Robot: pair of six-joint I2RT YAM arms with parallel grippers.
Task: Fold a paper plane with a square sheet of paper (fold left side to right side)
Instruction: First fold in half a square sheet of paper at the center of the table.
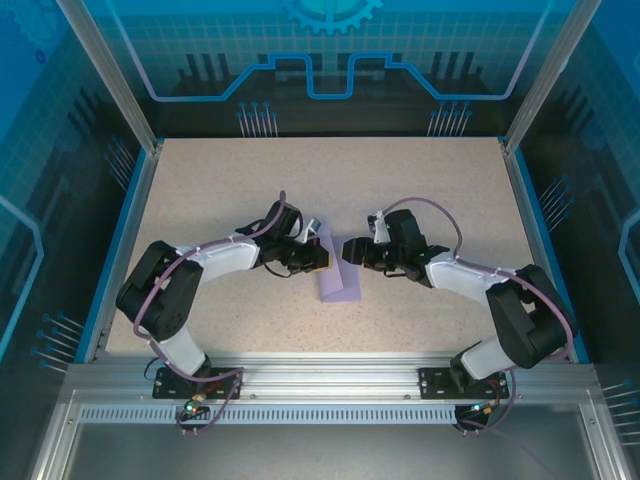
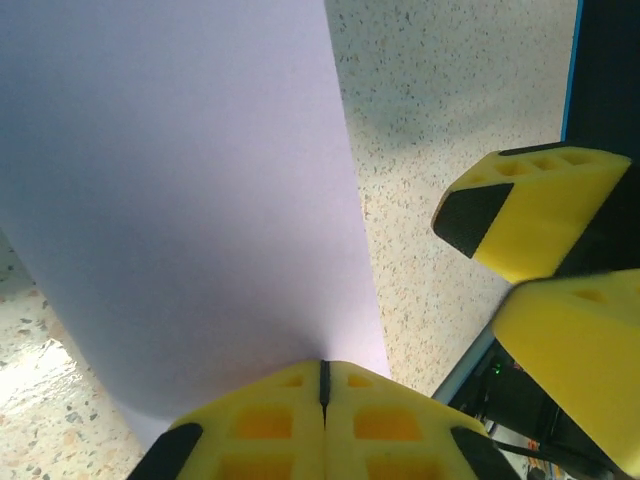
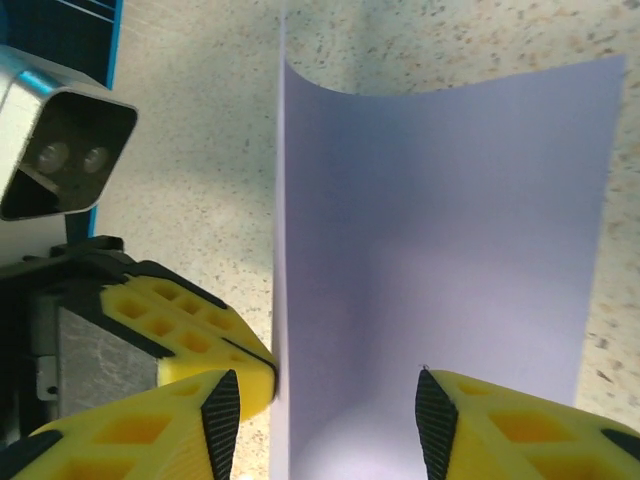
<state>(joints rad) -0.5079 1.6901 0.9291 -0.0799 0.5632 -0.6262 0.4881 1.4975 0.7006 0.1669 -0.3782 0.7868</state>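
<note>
Where the two arms meet at the centre of the top view, I see the left gripper (image 1: 310,254) clamped shut on the thin, pale lavender square sheet of paper (image 1: 337,284), which curls up from the speckled beige table (image 1: 420,180). Just right, the right gripper (image 1: 351,250) holds its fingers apart over the sheet.

Black-and-white arms (image 1: 215,260), purple cables (image 1: 455,225), yellow honeycombed claw fingers (image 2: 540,205).

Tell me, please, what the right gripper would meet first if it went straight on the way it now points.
Most likely the square sheet of paper: it rises right ahead of the right gripper, whose jaws stand open; how far is unclear.
</note>
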